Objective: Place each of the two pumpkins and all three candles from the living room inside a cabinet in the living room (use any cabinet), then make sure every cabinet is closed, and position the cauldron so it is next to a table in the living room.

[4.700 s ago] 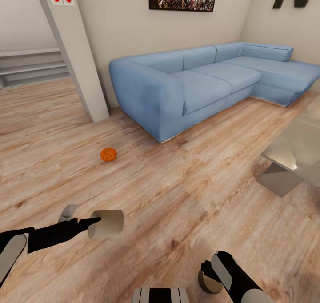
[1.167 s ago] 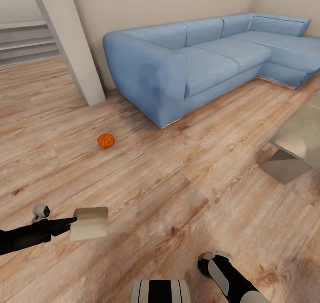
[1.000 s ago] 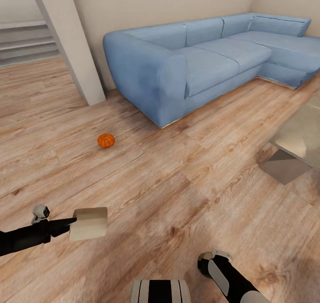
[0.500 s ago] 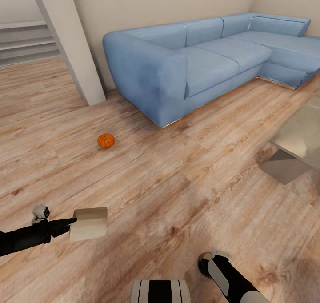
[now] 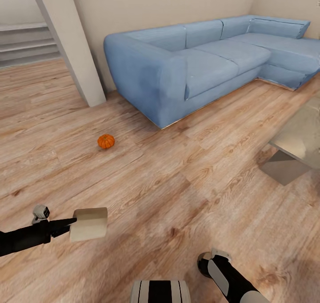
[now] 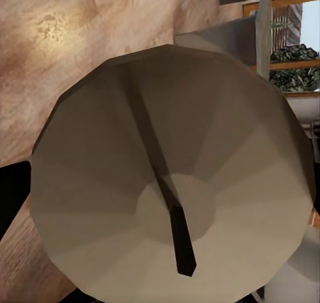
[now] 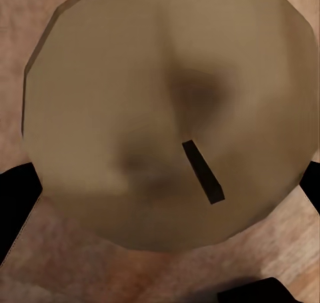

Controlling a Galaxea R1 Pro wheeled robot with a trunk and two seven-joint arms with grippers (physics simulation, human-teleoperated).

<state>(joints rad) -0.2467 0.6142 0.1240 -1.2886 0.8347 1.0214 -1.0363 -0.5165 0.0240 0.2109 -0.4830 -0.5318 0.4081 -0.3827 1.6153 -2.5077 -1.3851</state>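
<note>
STEP: candles carried, cabinet not yet reached | LEFT: left end effector [image 5: 73, 223] pinched on a beige candle [image 5: 89, 223]; RIGHT: right end effector [image 5: 205, 264] closed on a second candle [image 7: 167, 116] | PUMPKIN: one pumpkin [image 5: 106, 141] lies on the floor near the blue sofa [image 5: 200, 67]; glass bench [image 5: 300, 138] at right | NEXT: judged, candles are to be stowed in a cabinet; then the pumpkin fetched

Orange pumpkin [image 5: 106, 141] upright on floor

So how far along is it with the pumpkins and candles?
Nothing looks stored yet. In hand: a candle in the left gripper and another candle in the right. Left: a pumpkin on the floor by the sofa, then the cabinet and cauldron steps.
</note>
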